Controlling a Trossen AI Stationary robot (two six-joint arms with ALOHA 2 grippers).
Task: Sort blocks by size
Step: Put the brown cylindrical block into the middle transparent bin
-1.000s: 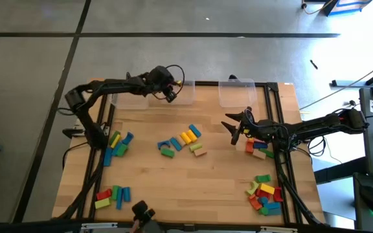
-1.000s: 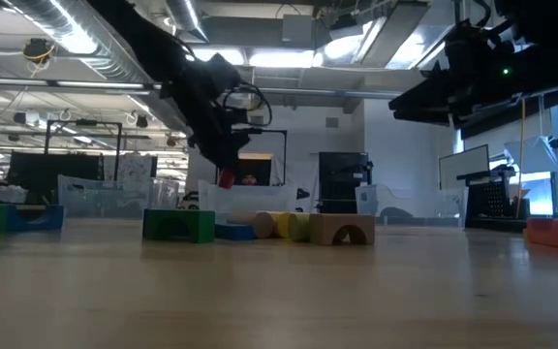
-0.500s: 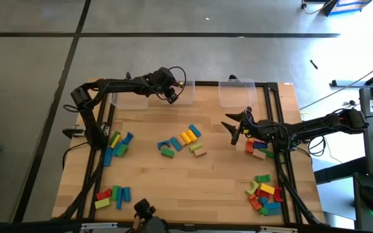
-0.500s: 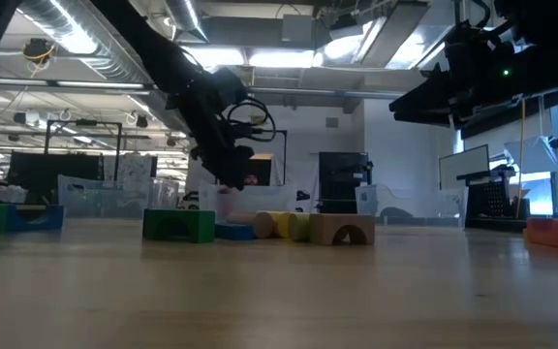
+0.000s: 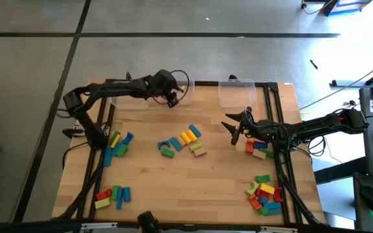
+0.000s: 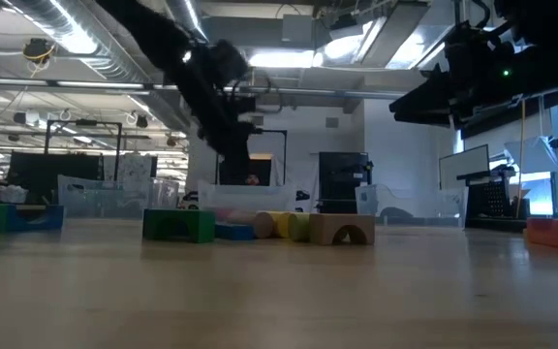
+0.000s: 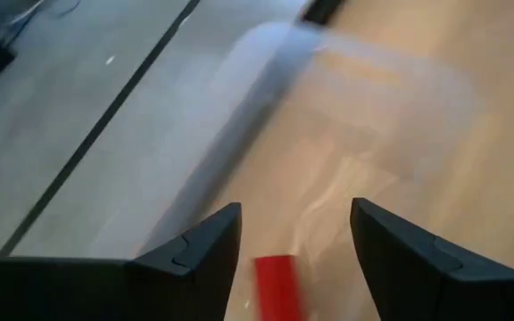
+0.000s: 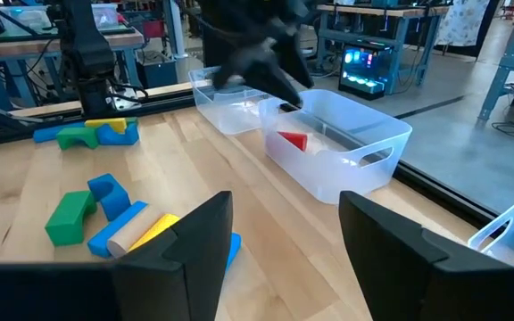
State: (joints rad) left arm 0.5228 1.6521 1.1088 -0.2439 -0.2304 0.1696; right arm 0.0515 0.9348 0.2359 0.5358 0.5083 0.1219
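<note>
**Red block released into bin; bin strike is the main risk**

The left claw [image 5: 171, 98] hangs over the middle clear bin [image 5: 185, 97] with jaws spread wide and empty. The red block [image 8: 292, 140] lies inside that bin. A careless withdrawal could catch the bin wall and shift it. The right claw [image 5: 236, 131] waits open above the worktop [image 5: 173, 184], near the centre cluster of blocks [image 5: 181, 141].

No readable text anywhere: no labels, brands, numbers or signs on the table [image 5: 199, 188], the blocks [image 5: 188, 137] or the bins [image 8: 337, 147] (screens in the room behind glow but are illegible).
</note>
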